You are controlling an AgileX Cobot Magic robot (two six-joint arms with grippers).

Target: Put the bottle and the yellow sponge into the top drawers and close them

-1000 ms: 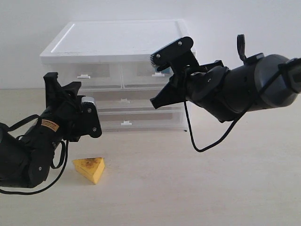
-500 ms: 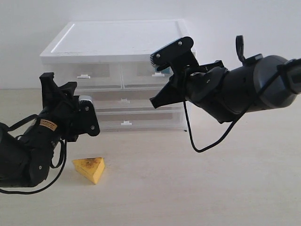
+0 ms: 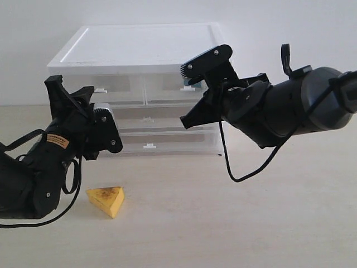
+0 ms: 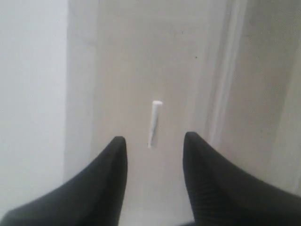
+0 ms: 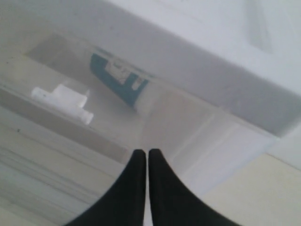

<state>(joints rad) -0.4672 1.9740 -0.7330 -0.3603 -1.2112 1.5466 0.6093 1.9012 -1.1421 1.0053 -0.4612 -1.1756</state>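
The yellow sponge point(image 3: 107, 200) lies on the table point(image 3: 223, 223) with bare surface all round. The bottle point(image 5: 117, 81) shows inside the right of the top drawers point(image 3: 120, 85). My left gripper point(image 4: 153, 139) gapes empty, a tab handle point(image 4: 154, 123) between its tips. My right gripper point(image 5: 143, 153) is pressed closed.

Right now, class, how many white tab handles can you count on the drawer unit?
4: top-left handle; top-right handle, partly hidden; upper wide-drawer handle; lower wide-drawer handle. None seems fully hidden.
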